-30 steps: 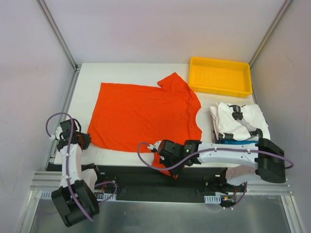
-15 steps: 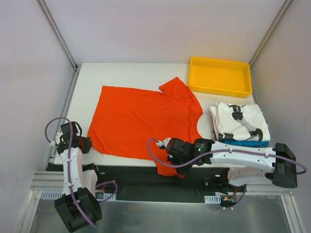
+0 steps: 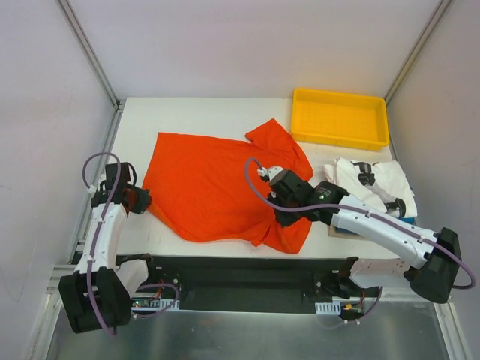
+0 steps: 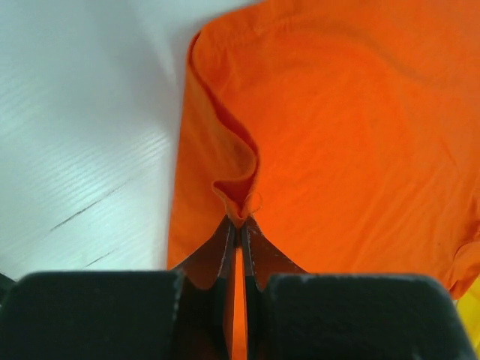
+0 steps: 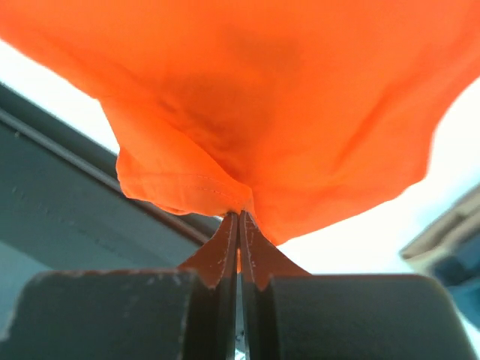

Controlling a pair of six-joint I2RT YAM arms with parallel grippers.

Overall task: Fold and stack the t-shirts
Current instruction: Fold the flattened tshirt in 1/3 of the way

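Orange-red t-shirt (image 3: 210,180) farther back, edge between both jaws

The t-shirt (image 3: 214,187) across the middle of the table (image 3: 187,112) is one plain, bright orange-red, vivid against the white surface. At the far right corner the tray (image 3: 341,118) is solid yellow. By the right edge a white shirt (image 3: 375,180) carries black markings, with a sliver of blue shirt (image 5: 457,281) beside it.

Free table (image 3: 195,112) beyond t-shirt (image 3: 210,187); tray (image 3: 339,139) far right
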